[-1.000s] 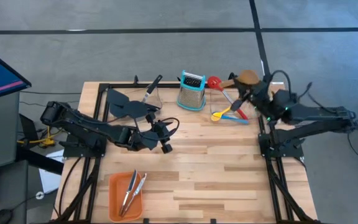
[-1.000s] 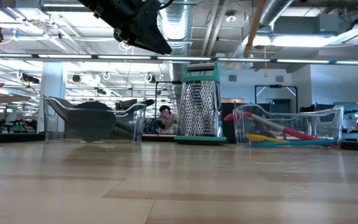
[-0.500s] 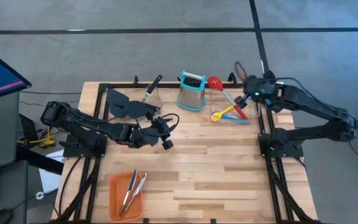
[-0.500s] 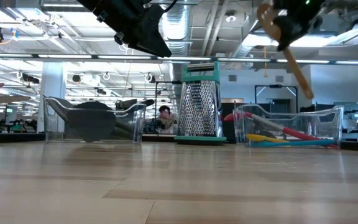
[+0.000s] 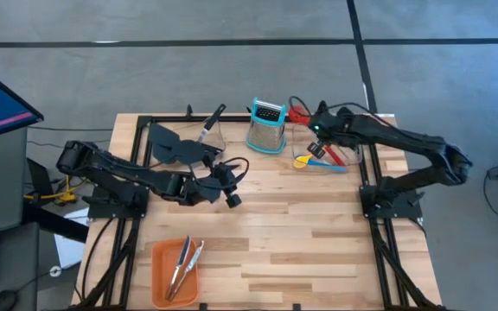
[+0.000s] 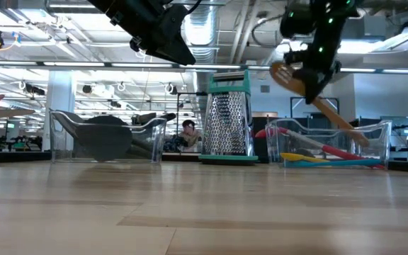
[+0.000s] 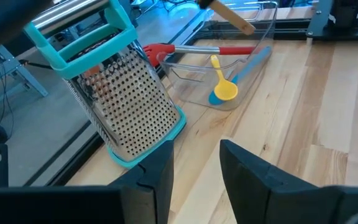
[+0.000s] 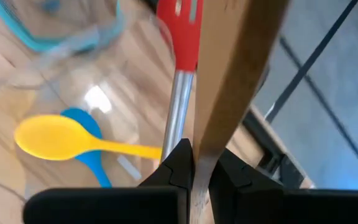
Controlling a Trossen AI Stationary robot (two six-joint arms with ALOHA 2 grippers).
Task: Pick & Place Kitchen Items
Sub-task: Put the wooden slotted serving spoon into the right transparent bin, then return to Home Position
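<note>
- Wooden table (image 5: pixel 318 242) spread under both arms, dark frame rails along its edges.
- Left arm stretched across the table's left half; left gripper (image 5: pixel 228 188) poised over the boards near the middle, fingers (image 7: pixel 160 174) apart and empty, pointed at the grater.
- Right arm reaching in over the far right bin; right gripper (image 5: pixel 316 138) clamped on the handle of the wooden slotted spatula (image 6: pixel 316 99), held tilted in the air, blade end high, the other end dipping toward the bin.
- Clear bin on the left (image 5: pixel 175 142) at the far edge, holding black spatulas (image 5: pixel 169 147) and a black-handled tool (image 5: pixel 212 121) leaning out over its rim.
- Clear bin on the right (image 6: pixel 381 138) beside the grater, holding the spoons.
- Box grater (image 5: pixel 267 126) with teal trim, upright between the two bins.
- Orange tray (image 5: pixel 161 281) at the near left edge, two knives (image 5: pixel 183 263) lying in it.
- Red slotted spoon (image 8: pixel 179 68) lying in the right bin, steel neck just beside the spatula.
- Yellow spoon (image 7: pixel 221 84) crossed over the blue spoon (image 7: pixel 253 59) in the same bin.
</note>
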